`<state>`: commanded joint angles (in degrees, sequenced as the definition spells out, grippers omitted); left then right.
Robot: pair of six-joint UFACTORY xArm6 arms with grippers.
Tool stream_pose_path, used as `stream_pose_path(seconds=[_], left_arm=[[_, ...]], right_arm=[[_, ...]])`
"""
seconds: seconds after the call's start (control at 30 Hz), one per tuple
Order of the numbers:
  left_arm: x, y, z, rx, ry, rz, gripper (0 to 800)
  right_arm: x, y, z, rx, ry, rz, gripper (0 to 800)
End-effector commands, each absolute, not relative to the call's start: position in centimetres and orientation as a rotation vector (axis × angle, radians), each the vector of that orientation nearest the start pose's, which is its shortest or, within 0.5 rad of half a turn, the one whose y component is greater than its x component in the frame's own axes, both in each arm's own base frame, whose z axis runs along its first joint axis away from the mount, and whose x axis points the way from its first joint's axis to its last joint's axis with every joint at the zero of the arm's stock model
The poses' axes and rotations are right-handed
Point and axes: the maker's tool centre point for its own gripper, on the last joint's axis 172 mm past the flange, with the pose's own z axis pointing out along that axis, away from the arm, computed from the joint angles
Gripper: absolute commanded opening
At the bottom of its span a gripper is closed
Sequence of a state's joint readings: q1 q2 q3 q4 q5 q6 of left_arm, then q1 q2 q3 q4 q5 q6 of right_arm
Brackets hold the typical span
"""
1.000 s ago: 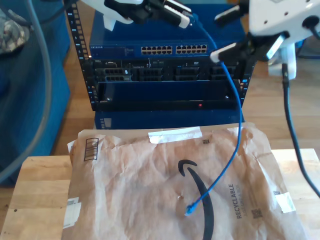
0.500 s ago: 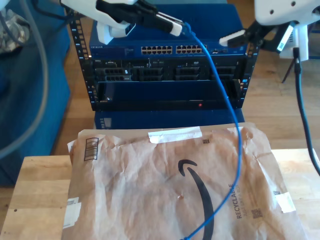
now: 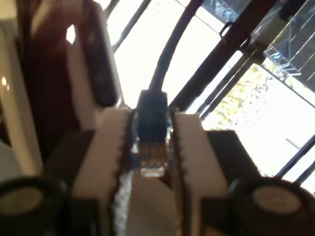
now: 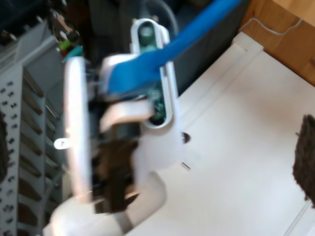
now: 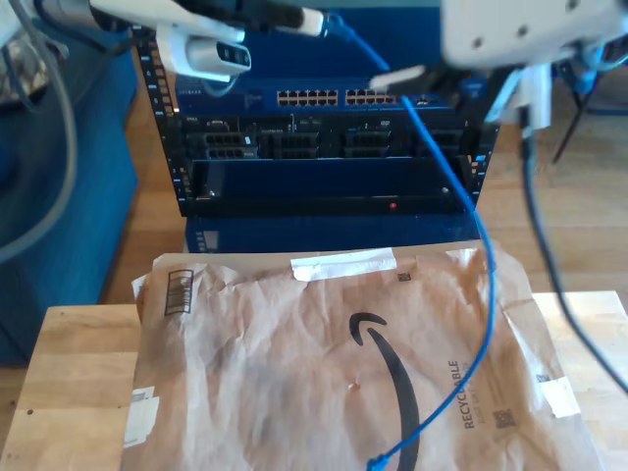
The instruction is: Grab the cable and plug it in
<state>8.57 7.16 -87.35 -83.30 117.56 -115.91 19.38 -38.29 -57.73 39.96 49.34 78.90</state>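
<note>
The cable (image 5: 478,294) hangs in a long blue arc. Its upper end is pinched at my first gripper (image 5: 312,20), high towards the exterior view's left. From there it slopes down in front of the rack (image 5: 196,186), and its free plug (image 5: 376,461) trails on the brown paper mailer (image 5: 275,343) that covers the wooden table (image 5: 69,373). In the first wrist view the held plug (image 3: 151,142) sits squarely between the toothed pads (image 3: 123,147), which are closed tight on its sides. Its translucent nose and contacts point back towards the camera, and the dark boot and cord lead away past the fingertips. I judge a side grip like this stops the plug from twisting and leaves it free to be turned and lined up. The cord is thin, bright blue and limp, so its weight drags on the plug from the side. My second gripper (image 5: 397,77) hovers just beside the sloping cord, in front of the switch's row of ports (image 5: 339,97), probably to steady or re-grip the cable. The second wrist view is blurred, with the cable (image 4: 197,29) crossing white gripper parts. My second gripper's jaws are wide apart, not closed on anything.
</note>
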Motion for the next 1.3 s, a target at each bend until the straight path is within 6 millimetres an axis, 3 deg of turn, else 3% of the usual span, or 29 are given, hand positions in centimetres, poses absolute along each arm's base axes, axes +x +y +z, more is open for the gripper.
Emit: stream_pose_path(seconds=[0.23,0.37,0.53,0.73,0.87,1.3], left_arm=[[40.1,-21.1,55.0,1.205,1.551,-1.945,21],[39.3,-21.0,55.2,1.211,1.563,-1.992,26],[39.2,-20.5,57.3,1.178,1.446,-2.070,28],[39.6,-20.0,57.0,1.156,1.424,-2.110,30],[39.4,-19.8,57.7,1.152,1.386,-2.124,31],[39.5,-19.6,57.6,1.153,1.375,-2.138,34]], right_arm=[[39.2,22.7,56.4,-1.613,1.218,-0.096,798],[39.2,23.0,56.8,-1.602,1.206,-0.100,796],[37.8,24.2,59.0,-1.480,1.183,0.015,798],[38.4,23.7,60.1,-1.469,1.124,-0.057,792],[38.7,23.5,60.2,-1.460,1.124,-0.070,789],[38.6,26.0,58.1,-1.527,1.097,-0.037,750]])
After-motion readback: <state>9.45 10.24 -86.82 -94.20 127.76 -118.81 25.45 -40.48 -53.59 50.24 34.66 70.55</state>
